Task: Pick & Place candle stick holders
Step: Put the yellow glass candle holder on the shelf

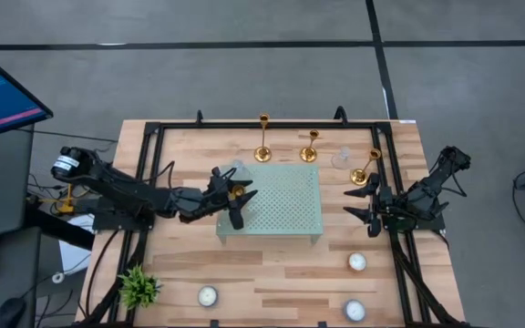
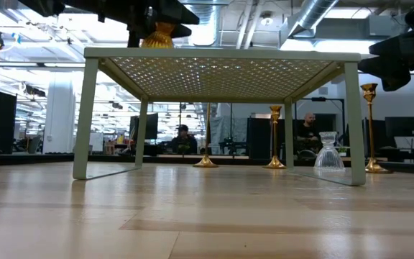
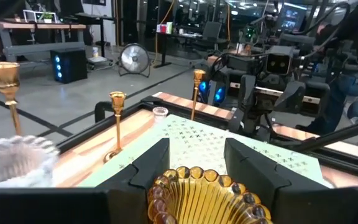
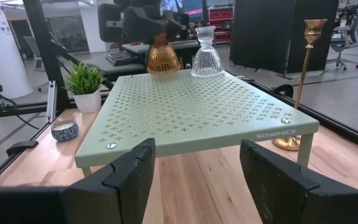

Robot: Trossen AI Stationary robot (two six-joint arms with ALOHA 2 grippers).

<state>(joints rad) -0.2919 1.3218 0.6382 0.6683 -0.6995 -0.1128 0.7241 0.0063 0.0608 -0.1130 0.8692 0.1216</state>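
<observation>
1. The left gripper [image 1: 235, 199] is hovering over the left edge of the green shelf [image 1: 290, 223], its fingers closing partway on an amber glass holder. That holder is one of the task's own things.
2. The right gripper [image 1: 365, 202] is waiting just off the shelf's right side, jaws standing apart and holding nothing.
3. All three gold holders are standing upright on the wooden table [image 1: 272, 273], none gripped: the tall holder [image 1: 263, 138] and the mid holder [image 1: 309, 146] behind the shelf's far edge, the right holder [image 1: 365, 166] near its far right corner, close to the right gripper.
4. By my judgement, a holder pick is underway. Next, the amber holder is needing release, then a gripper reaching a stem and closing narrowly on it while keeping it upright.
5. The left wrist view is showing the amber holder's ribbed rim between the fingers, which the high view is only hinting at.
6. The low view is showing the shelf as a raised platform with a clear glass holder [image 2: 328, 152] on the table behind it. The right wrist view is showing a second clear holder [image 4: 206, 53] on the shelf beside the amber one.
</observation>
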